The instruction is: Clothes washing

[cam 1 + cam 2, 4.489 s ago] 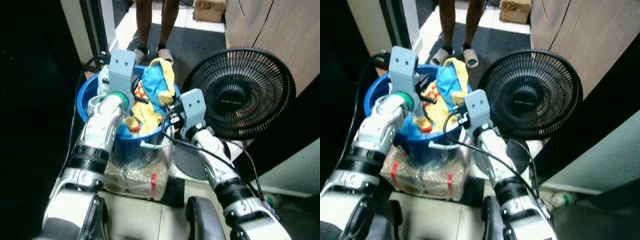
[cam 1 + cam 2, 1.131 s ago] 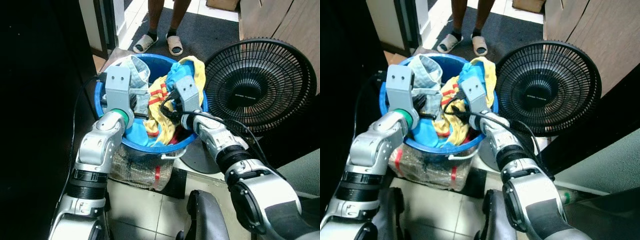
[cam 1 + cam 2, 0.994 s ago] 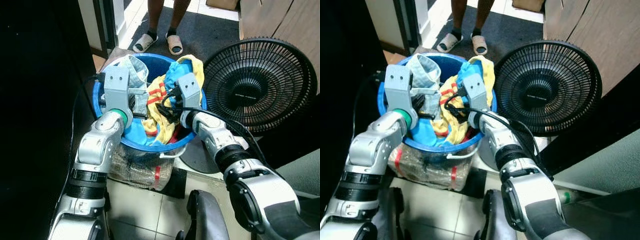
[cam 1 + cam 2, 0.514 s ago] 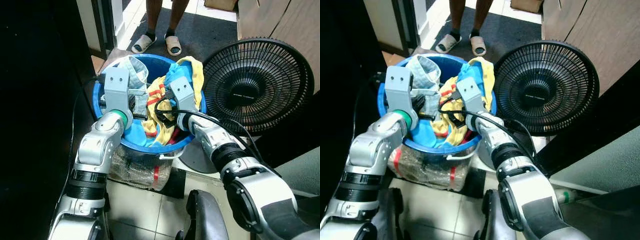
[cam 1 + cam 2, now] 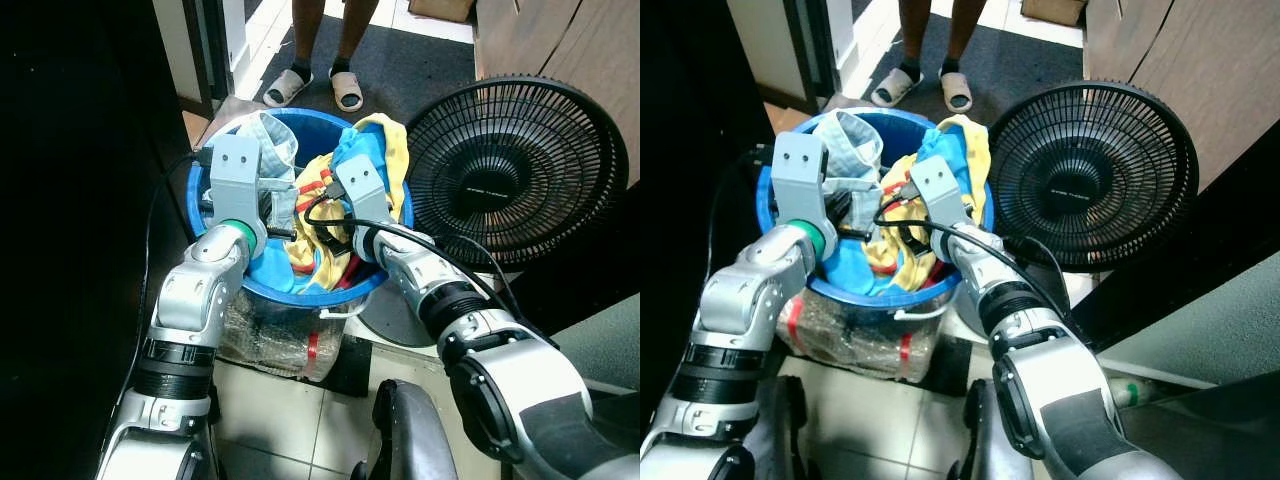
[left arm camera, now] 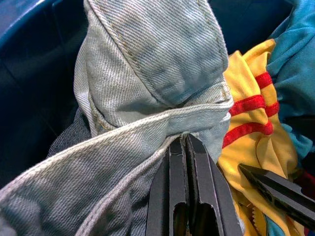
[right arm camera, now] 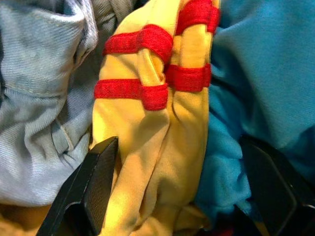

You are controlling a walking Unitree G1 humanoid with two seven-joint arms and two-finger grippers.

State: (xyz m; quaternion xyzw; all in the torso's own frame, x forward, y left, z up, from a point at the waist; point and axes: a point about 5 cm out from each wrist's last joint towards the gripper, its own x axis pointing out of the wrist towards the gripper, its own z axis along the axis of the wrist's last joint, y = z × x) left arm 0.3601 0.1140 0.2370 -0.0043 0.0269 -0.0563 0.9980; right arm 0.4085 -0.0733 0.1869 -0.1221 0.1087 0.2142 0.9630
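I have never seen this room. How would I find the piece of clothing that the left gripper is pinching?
Look for the blue tub beside the black fan. On the tub's left side, the left gripper is shut on the pale denim garment. Its neighbours are a yellow red-striped garment and a blue one.

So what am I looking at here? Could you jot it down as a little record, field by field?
Setting: blue laundry tub on a bubble-wrapped box beside a black fan
Contents: light denim garment, yellow cloth with red stripes, blue cloth
Left gripper: fingers closed on a fold of the denim garment
Right gripper: fingers open, straddling the yellow cloth
Bystander: person in sandals standing behind the tub
Stage: clothes not yet lifted from the tub
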